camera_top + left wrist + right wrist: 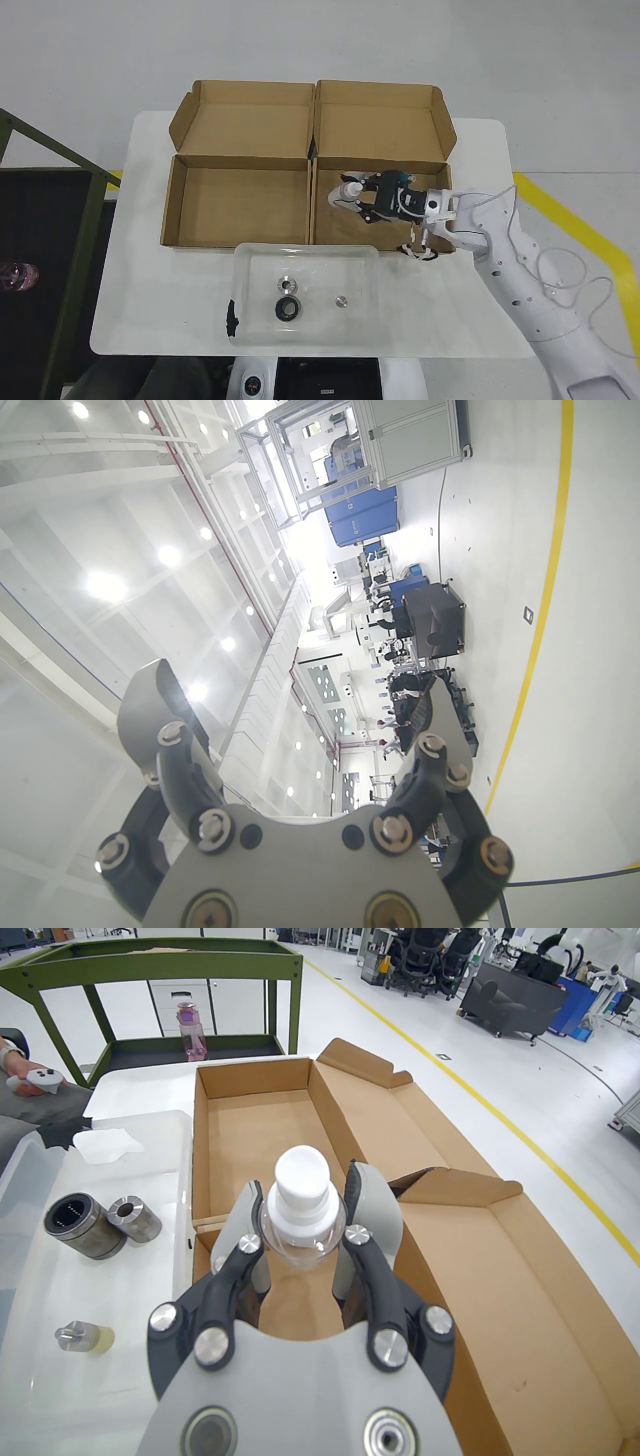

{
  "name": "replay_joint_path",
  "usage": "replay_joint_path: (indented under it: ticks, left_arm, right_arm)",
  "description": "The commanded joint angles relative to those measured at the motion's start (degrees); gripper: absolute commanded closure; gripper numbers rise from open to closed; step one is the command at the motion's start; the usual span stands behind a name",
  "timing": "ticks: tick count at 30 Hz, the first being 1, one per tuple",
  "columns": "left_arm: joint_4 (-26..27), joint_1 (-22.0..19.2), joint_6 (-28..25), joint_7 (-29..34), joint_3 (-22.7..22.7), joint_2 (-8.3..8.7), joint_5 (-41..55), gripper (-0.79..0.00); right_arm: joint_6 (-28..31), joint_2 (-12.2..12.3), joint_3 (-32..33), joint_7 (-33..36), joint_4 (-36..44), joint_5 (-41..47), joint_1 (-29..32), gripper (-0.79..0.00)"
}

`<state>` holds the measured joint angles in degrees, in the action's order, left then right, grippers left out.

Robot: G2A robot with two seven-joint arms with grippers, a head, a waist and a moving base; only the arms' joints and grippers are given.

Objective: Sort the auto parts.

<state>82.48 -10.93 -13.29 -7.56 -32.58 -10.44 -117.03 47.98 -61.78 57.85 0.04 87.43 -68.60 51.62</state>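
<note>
- While I am watching the feeds, the right gripper [302, 1195] is clamping its fingers on a white-capped clear part [301, 1188]. It is holding the part over the right-hand cardboard box [335, 235], near the wall next to the left-hand cardboard box [240, 205].
- The left gripper [295, 685] is pointing up at the hall ceiling, and its fingers are standing wide apart with nothing between them.
- Both boxes are sitting open and side by side, lids laid back, on the white table [150, 250].
- A clear plastic bin [320, 272] is resting just beside the boxes, on my robot's side of the table.
- Inside the bin, a dark bearing [82, 1228] and a steel bushing [134, 1219] are sitting just beside each other, and a small yellowish plug [85, 1335] is lying apart from them.
- Around the table, pale glossy floor is running out to a yellow line [580, 230].
- A green cart [150, 958] is standing past the table's left edge, carrying a pink bottle [191, 1030] on its shelf.
</note>
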Motion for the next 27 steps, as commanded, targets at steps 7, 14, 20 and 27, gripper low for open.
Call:
replay_joint_path:
  ticks: [7, 14, 20, 27]
  left_arm:
    - [0.00, 0.00, 0.00, 0.00, 0.00, 0.00, 0.00, -0.785]
    - [0.00, 0.00, 0.00, 0.00, 0.00, 0.00, 0.00, -0.785]
    - [0.00, 0.00, 0.00, 0.00, 0.00, 0.00, 0.00, -0.785]
    - [0.00, 0.00, 0.00, 0.00, 0.00, 0.00, 0.00, -0.785]
  right_arm:
    - [-2.14, -1.87, -4.03, 0.17, -7.49, 0.52, -5.25, 0.000]
    - [-3.47, -3.61, -7.70, -0.37, -12.86, 0.63, -8.31, 0.000]
    - [-4.16, -4.96, -10.09, -0.51, -16.95, 0.55, -10.36, -0.105]
    - [-4.70, -6.16, -11.58, -1.36, -21.22, 0.53, -11.65, -0.228]
